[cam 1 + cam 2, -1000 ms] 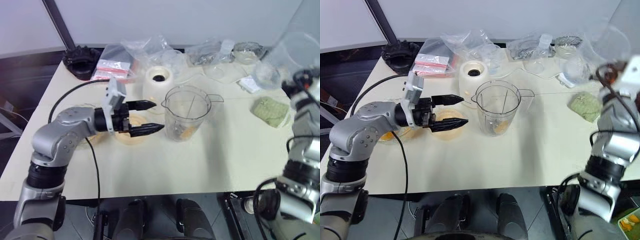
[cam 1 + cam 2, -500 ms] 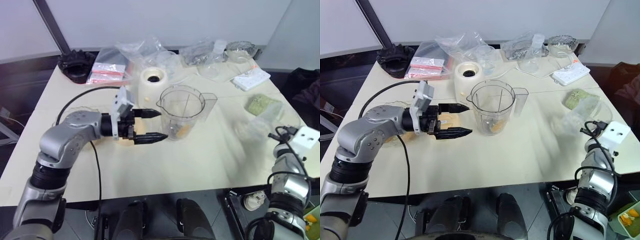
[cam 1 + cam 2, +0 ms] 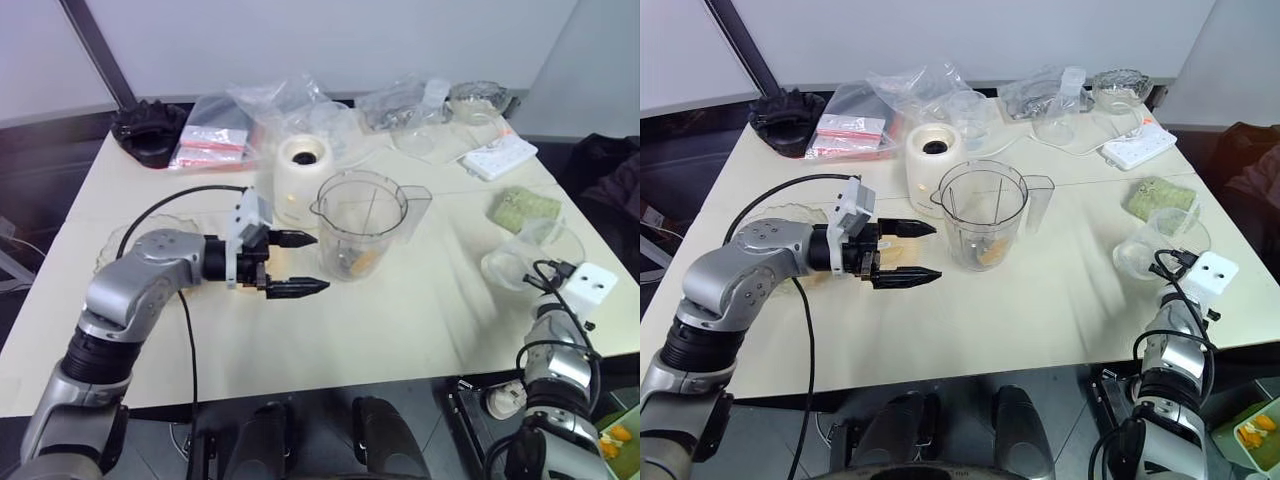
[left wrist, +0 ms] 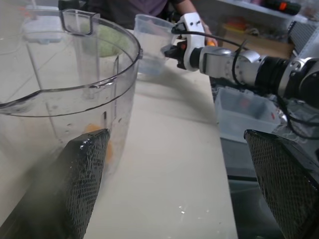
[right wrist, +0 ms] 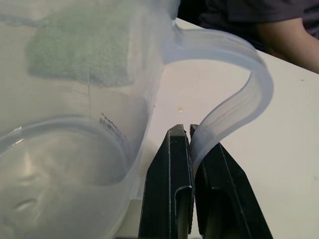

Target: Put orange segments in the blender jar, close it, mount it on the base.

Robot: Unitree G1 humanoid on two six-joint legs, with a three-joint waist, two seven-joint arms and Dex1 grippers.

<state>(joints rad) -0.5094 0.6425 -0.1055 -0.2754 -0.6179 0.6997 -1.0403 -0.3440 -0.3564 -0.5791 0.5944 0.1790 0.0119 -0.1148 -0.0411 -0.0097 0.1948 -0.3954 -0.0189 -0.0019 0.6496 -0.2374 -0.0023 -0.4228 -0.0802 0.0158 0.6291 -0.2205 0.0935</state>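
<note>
Clearly the jar (image 3: pixel 983 215) stands mid-table by the base (image 3: pixel 931 168), segments (image 3: pixel 991 254) inside. It looks light, stiff, slippery (take its side handle). Left gripper (image 3: pixel 918 251) is spread wide beside it; right gripper (image 5: pixel 191 149) pinches a cup (image 3: pixel 1158 245) handle.

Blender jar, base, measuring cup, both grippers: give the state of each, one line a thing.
Blender jar: upright on the table, no lid, orange segments at its bottom, not on the base.
Base: upright behind the jar, socket bare.
Measuring cup: upright on the table, empty, held by its handle.
Left gripper: jaws wide open, empty, beside the jar.
Right gripper: jaws shut on the measuring cup's handle.
</note>
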